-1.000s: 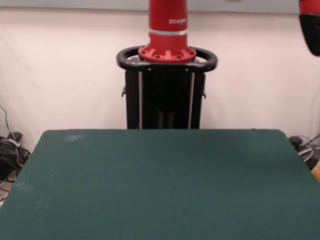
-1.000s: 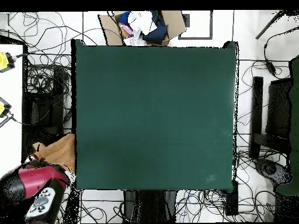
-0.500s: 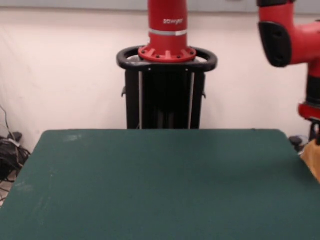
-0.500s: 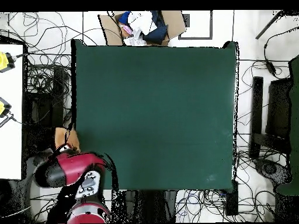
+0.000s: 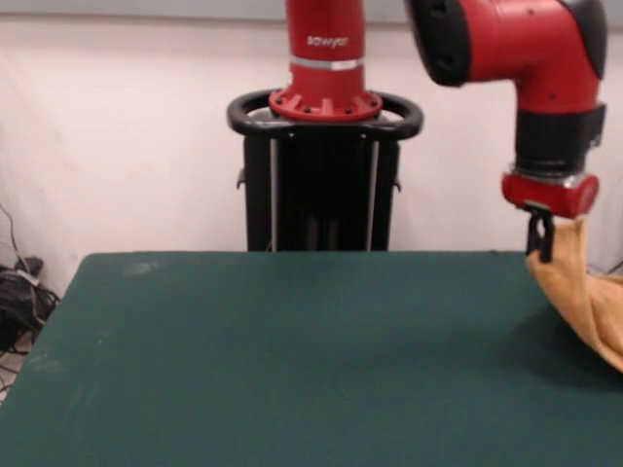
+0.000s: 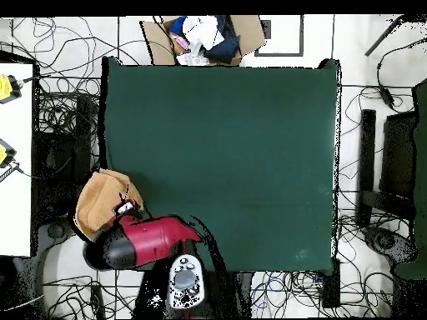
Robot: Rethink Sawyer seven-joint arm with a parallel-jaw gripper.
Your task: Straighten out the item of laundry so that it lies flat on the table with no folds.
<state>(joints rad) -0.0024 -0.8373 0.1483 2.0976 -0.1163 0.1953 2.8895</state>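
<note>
The orange-tan towel (image 5: 587,294) hangs bunched from my gripper (image 5: 541,243) at the right edge of the dark green table (image 5: 292,360) in the front view. The gripper is shut on the towel's upper corner and holds it above the table's far right side. In the overhead view the towel (image 6: 98,198) hangs over the table's left edge (image 6: 109,150), mostly off the tabletop, with the red arm (image 6: 138,240) just below it. No label or border bands show.
The black pedestal (image 5: 323,175) stands behind the table's far edge. A cardboard box of clothes (image 6: 204,37) sits beyond the table's top edge in the overhead view. Cables (image 6: 67,108) cover the floor around the table.
The arm has swung in from off the table's side towards it, carrying the towel. The towel now shows much more, hanging at the table's edge.
</note>
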